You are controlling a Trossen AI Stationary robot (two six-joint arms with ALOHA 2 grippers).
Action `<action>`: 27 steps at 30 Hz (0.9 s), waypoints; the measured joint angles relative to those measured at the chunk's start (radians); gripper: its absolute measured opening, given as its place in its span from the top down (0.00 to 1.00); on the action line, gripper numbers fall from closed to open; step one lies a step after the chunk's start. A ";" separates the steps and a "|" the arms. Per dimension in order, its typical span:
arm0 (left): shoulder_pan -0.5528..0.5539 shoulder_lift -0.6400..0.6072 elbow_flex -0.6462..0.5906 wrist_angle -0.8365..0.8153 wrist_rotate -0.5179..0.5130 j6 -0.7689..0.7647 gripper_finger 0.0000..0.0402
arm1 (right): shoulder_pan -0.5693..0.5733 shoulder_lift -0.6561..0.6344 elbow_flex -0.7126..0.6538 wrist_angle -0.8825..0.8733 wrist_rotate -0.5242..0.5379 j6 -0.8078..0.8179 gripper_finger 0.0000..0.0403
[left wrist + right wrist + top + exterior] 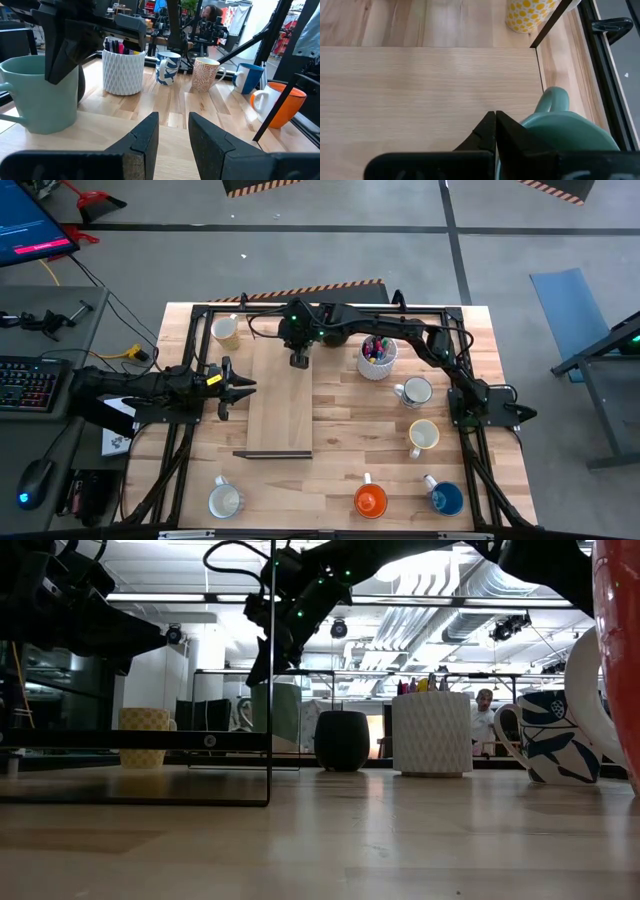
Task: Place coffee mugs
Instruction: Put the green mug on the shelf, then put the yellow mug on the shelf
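I can read no text, label, brand or number anywhere in these views. The monitor (pixel 30 225) at the far left edge of the high view carries a pink bar with lettering, too small for me to make out. The keyboard (pixel 28 383) beside the tabletop (pixel 340 470) shows lit keys, but no legends I can read. The mugs bear only patterns: yellow dots on the yellow-dotted mug (pixel 527 12), blue leaves on the white mug (pixel 166 67), a reddish print on the cream mug (pixel 205 74). The striped hazard tape (pixel 300 287) on the floor has no writing.
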 joint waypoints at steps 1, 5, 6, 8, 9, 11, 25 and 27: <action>0.000 0.000 0.000 0.000 0.000 0.000 0.76 | 0.000 0.001 0.000 0.007 0.000 -0.004 1.00; 0.000 0.000 0.000 0.000 0.000 0.000 0.76 | 0.003 0.004 -0.002 0.052 -0.008 -0.018 1.00; 0.000 0.000 0.000 0.000 0.000 0.000 0.76 | 0.005 0.004 -0.002 0.060 -0.013 -0.019 1.00; 0.000 0.000 0.000 0.000 0.000 0.001 0.76 | 0.008 0.004 -0.002 0.075 -0.034 -0.019 1.00; 0.000 0.000 0.000 0.000 0.000 0.001 0.76 | 0.010 0.004 -0.002 0.079 -0.051 -0.018 1.00; 0.000 0.000 0.000 0.000 0.000 0.001 0.76 | 0.017 0.004 -0.002 0.086 -0.065 -0.016 1.00; 0.000 0.002 0.000 0.000 -0.001 0.003 0.76 | 0.127 -0.069 0.161 -0.285 -0.144 -0.084 1.00; 0.001 0.004 0.000 0.001 -0.006 0.011 0.76 | 0.133 -0.095 0.148 -0.417 -0.143 -0.081 1.00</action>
